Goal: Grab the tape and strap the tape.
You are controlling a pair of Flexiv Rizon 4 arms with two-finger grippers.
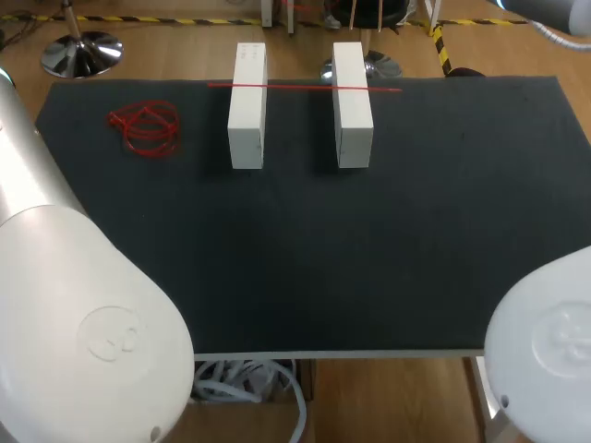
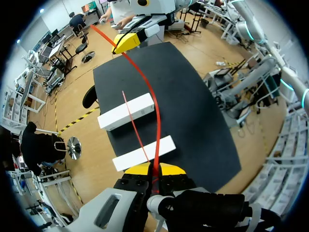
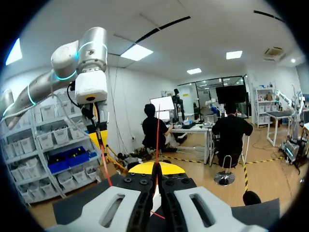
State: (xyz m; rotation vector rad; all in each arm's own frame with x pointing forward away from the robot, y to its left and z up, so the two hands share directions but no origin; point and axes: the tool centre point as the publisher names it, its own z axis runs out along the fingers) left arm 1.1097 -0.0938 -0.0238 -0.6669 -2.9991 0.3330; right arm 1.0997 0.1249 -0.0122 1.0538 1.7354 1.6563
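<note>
Clamping the red tape (image 2: 158,130), left fingers (image 2: 136,169) and right fingers (image 3: 170,168) fall outside the head view (cropped away).

Two white blocks, left (image 1: 247,106) and right (image 1: 352,103), lie side by side on a black mat (image 1: 369,258) toward its far edge, parallel, with a gap between them. A red tangle (image 1: 145,129) lies near the far left corner, well apart from them.

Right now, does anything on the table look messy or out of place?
Only the spare red tapes at the far left of the mat: they lie in a tangled heap, not laid out. The single tape sits straight across the middles of both white blocks, and nothing looks spilled or damaged.
</note>
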